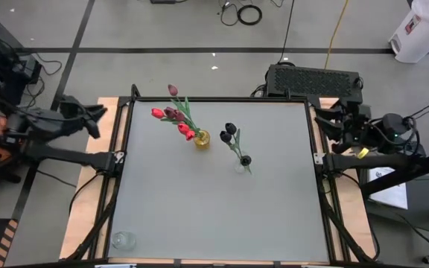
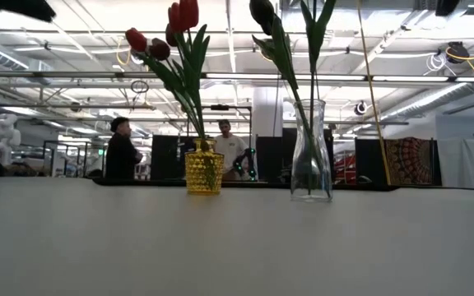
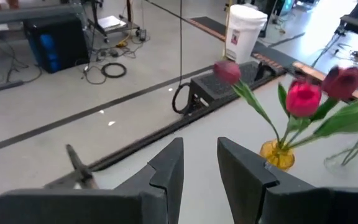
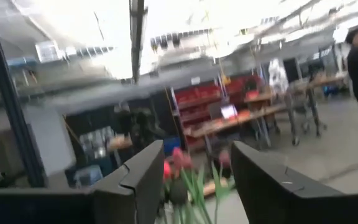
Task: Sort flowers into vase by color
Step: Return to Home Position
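Grey counter [image 1: 199,216] surface inside a dark rail carries two vessels near its middle. Beyond it, the low view shows an open workshop with two people [image 2: 123,150] standing far off, clear of the work area.

1. The yellow vase [image 1: 202,139] stands slightly toward 11 o'clock of the counter's centre. It holds the red-toned flowers [image 1: 176,119], which fan out toward 10 and 11 o'clock because the short vase supports the stems only at their base.
2. The transparent vase [image 2: 312,164] stands near the yellow one, at its 4 o'clock and not touching it. It holds the black flowers [image 1: 231,131], which lean toward 11 o'clock.
3. I see no loose flower on the counter. I judge the sorting complete, with one colour group per vase.

My left claw [image 3: 199,149] hangs outside the rail at about 10 o'clock, with its fingers set to a narrow gap and nothing between them. My right claw [image 4: 197,152] hangs outside the rail at about 2 o'clock, with its fingers partly open and empty. Both arms are off the counter so that nothing overhangs the tall stems, and both are still moving.

Caution: the arrangements look top-heavy, so any sweep across the centre could tip a vase.

A small clear glass [image 1: 123,240] rests at the 7 o'clock corner and appears to play no part.
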Tool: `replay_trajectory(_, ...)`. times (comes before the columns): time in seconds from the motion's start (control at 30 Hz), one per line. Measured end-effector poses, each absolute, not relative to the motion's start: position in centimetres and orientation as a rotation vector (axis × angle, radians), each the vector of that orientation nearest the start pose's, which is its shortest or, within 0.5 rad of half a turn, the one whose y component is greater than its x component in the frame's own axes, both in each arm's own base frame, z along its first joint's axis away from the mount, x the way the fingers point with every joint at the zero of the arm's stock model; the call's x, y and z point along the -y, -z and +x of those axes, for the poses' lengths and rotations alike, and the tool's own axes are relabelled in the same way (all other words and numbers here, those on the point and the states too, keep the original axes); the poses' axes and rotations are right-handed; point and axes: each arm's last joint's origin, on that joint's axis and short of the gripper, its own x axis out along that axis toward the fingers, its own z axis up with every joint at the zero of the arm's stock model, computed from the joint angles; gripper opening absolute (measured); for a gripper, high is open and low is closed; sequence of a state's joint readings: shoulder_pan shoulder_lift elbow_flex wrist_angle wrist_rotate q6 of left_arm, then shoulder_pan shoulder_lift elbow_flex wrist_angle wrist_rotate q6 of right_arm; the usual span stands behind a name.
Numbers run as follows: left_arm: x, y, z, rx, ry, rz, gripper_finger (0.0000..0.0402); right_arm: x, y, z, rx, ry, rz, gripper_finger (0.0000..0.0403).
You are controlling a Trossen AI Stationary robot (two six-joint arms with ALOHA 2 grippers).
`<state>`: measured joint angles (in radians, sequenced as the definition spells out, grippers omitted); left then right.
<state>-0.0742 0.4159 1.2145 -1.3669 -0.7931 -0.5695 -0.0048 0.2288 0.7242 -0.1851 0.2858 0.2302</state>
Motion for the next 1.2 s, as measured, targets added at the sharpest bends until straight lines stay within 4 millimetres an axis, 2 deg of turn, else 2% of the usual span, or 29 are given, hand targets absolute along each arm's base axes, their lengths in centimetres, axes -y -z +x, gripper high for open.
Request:
replay_trajectory(0.2, -2.0, -33.4, 0.5, -0.286, -0.802, -0.311, 0.0105, 0.8, -34.0, 4.2, 0.124, 0.274, 0.274, 0.0178)
replay_trajectory(0.37, -1.7, -29.8, 2.5, -0.255, -0.729, -0.388, 0.0105, 0.8, -32.6, 4.6, -0.015, 0.296, 0.347, 0.0178)
replay_trajectory(0.57, -1.5, -26.4, 4.3, -0.209, -0.701, -0.432, 0.0105, 0.8, -32.6, 5.0, -0.036, 0.301, 0.313, 0.0178)
replay_trajectory(0.73, -1.5, -24.4, 4.7, -0.185, -0.706, -0.477, 0.0105, 0.9, -33.0, 5.0, 0.009, 0.297, 0.238, 0.0178)
replay_trajectory(0.8, -1.5, -24.2, 4.7, -0.148, -0.699, -0.498, 0.0105, 0.9, -32.6, 5.2, 0.016, 0.301, 0.238, 0.0178)
replay_trajectory(0.93, -1.5, -23.7, 4.8, -0.131, -0.7, -0.505, 0.0105, 0.8, -29.8, 6.6, 0.022, 0.29, 0.282, 0.0178)
replay_trajectory(1.2, -1.4, -21.7, 5.6, -0.136, -0.708, -0.53, 0.0105, 0.8, -24.2, 8.8, 0.176, 0.264, 0.328, 0.0178)
